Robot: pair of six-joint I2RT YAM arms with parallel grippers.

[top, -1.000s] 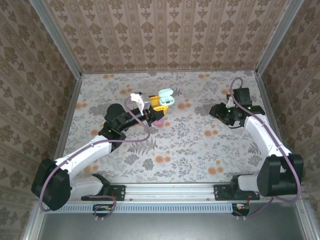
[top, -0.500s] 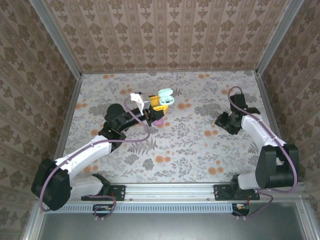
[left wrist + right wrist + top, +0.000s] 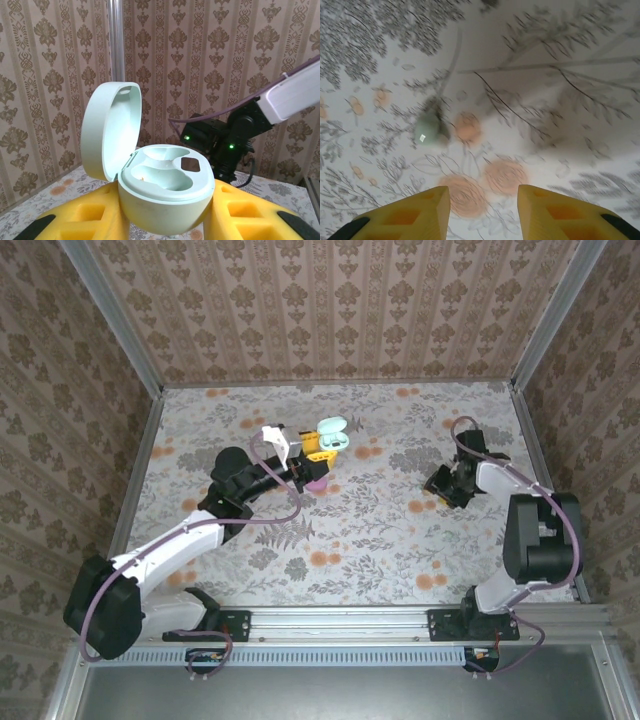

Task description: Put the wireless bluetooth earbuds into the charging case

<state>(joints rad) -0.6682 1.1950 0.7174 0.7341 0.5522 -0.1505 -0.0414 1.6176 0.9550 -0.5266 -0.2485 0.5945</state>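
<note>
The left fingers (image 3: 75, 220) are closed narrowly on the lower shell of the mint-green charging case (image 3: 165, 195). They hold it upright above the counter (image 3: 350, 540), with its lid (image 3: 110, 130) swung open toward 10 o'clock. In the overhead view, a pink oval case (image 3: 316, 483) lies on the counter at 6 o'clock from the held case. The right fingers (image 3: 410, 215) are parted with nothing between them and hang over the counter at its right side. In the right wrist view, a pale green earbud (image 3: 426, 131) lies on the counter at 11 o'clock from the gap between these fingers, apart from both.

Handling (judged): the earbud looks light, rigid, smooth and rounded, so it may slip or roll under a pinch. The best hold is probably across its broadest part, with the fingertips low against the counter. The case is a stiff shell, and gripping it at the base sides leaves the hinge and wells free.

Count: two cases, one earbud, and two wells in the open case, both apparently empty.
</note>
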